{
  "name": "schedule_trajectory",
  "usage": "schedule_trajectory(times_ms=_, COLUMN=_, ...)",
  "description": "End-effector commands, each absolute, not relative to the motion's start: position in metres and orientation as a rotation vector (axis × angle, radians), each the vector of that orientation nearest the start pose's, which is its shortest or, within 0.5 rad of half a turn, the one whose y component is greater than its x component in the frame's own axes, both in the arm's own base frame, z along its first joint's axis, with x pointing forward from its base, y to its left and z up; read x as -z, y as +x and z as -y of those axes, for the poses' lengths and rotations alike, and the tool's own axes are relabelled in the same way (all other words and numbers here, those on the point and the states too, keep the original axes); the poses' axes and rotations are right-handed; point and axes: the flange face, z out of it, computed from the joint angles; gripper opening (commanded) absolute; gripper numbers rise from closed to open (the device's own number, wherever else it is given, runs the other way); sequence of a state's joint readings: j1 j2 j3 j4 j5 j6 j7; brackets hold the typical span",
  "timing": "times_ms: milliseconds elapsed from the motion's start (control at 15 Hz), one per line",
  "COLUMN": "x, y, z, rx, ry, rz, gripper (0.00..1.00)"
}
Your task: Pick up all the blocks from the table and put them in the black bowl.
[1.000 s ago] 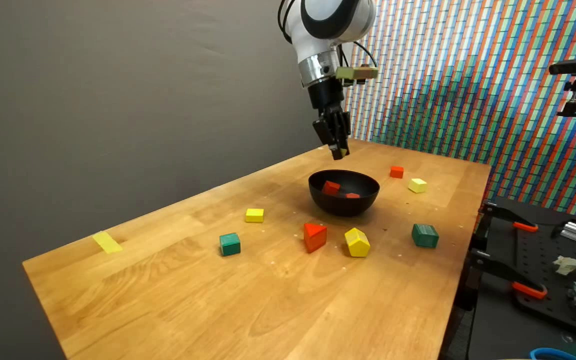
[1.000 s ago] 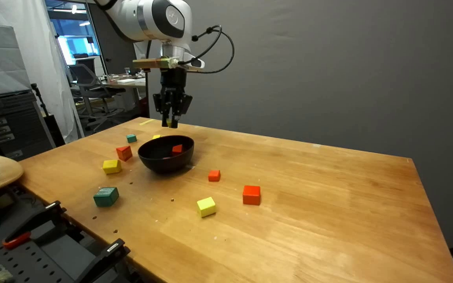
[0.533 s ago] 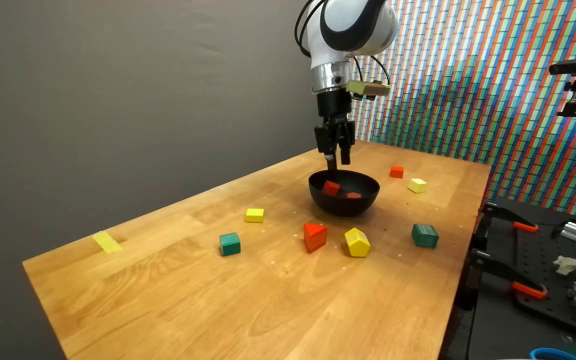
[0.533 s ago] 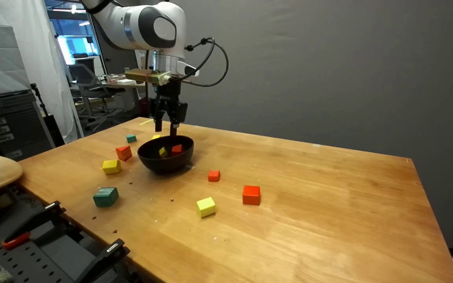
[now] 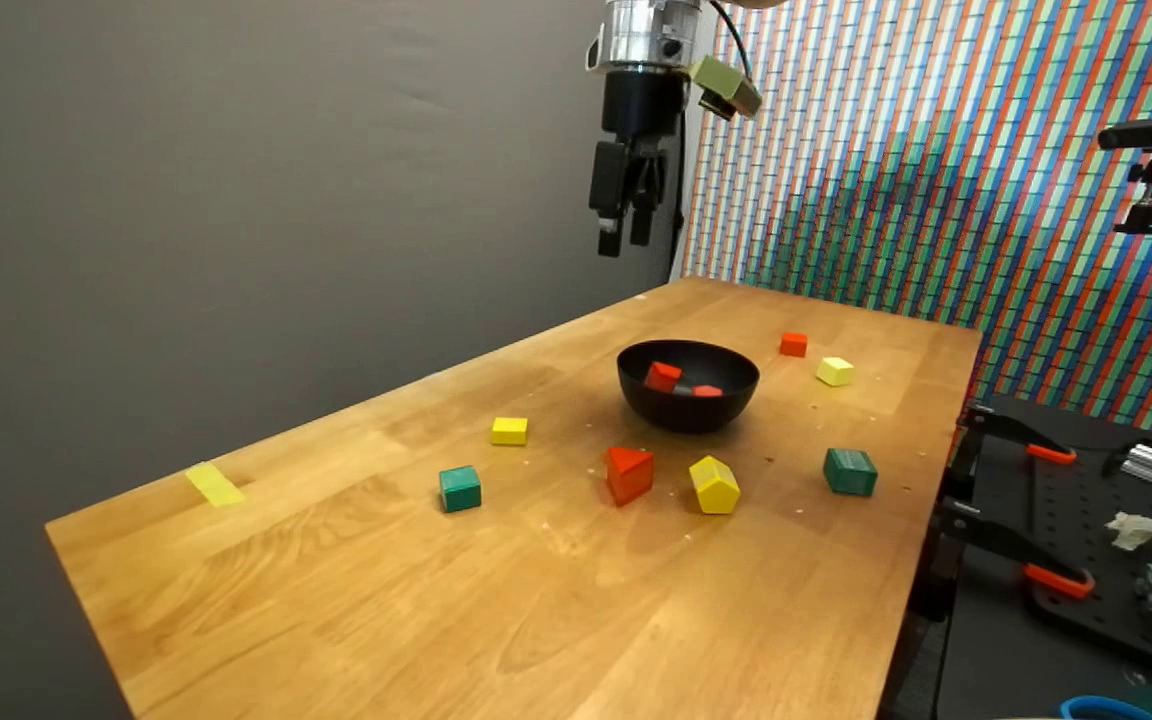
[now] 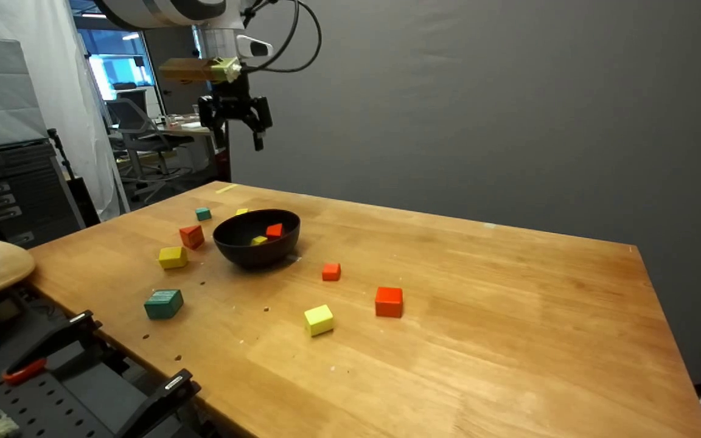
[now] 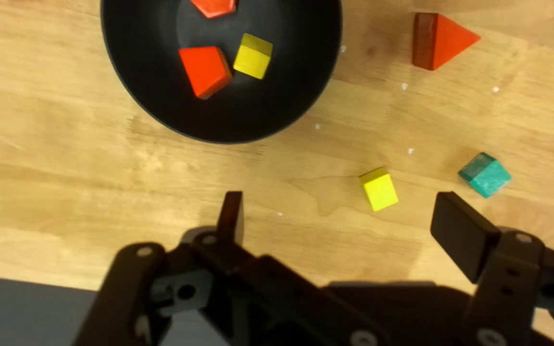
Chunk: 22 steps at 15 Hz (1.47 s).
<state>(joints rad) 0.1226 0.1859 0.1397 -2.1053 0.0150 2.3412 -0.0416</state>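
As a black robotic hand (image 6: 239, 140) hangs above a light wood plank table (image 5: 336, 600), its jaws spread wide and released, a round, glossy black bowl (image 5: 676, 415) holds an angular red block (image 7: 203, 72) just beside a small yellow cube-like block (image 7: 253, 55), with a second red block (image 7: 215, 6) near them, cut off at the edge of the wrist view. Eight more blocks rest on the table around the bowl. In an exterior view, a small green block (image 5: 460, 489) and a small yellow rectangular block (image 5: 509, 431) lie to its left, a red triangular prism (image 5: 630, 475) and a yellow five-sided block (image 5: 715, 486) on its near side, and a larger green block (image 5: 850, 472) to its right. Also visible in an exterior view, a pale yellow cube-like block (image 6: 319, 320), a small red block (image 6: 331, 272) and a larger red cube (image 6: 389, 302) stand to the bowl's right, apart from one another. A flat yellow strip (image 5: 215, 484) lies by the table's left edge, before a plain grey wall (image 5: 236, 200).
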Motion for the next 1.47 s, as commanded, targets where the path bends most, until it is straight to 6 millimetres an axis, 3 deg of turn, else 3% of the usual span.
schedule_trajectory(times_ms=0, x=-0.323, y=0.561, z=-0.197, rx=0.03, ry=-3.042, rz=0.752, gripper=1.0)
schedule_trajectory(times_ms=200, x=-0.278, y=0.566, z=-0.232, rx=-0.011, ry=-3.05, rz=0.996, gripper=1.0)
schedule_trajectory(times_ms=533, x=-0.212, y=0.597, z=-0.256, rx=-0.004, ry=-3.08, rz=1.195, gripper=1.0)
schedule_trajectory(times_ms=1067, x=-0.162, y=0.631, z=-0.283, rx=-0.021, ry=-3.033, rz=1.232, gripper=1.0)
schedule_trajectory(times_ms=1133, x=-0.158, y=0.633, z=-0.285, rx=-0.028, ry=-3.028, rz=1.231, gripper=0.97)
schedule_trajectory(times_ms=1200, x=-0.154, y=0.636, z=-0.286, rx=-0.037, ry=-3.025, rz=1.229, gripper=0.75)
schedule_trajectory(times_ms=1333, x=-0.147, y=0.64, z=-0.285, rx=-0.063, ry=-3.021, rz=1.216, gripper=0.71)
schedule_trajectory(times_ms=1400, x=-0.145, y=0.642, z=-0.284, rx=-0.076, ry=-3.018, rz=1.203, gripper=0.64)
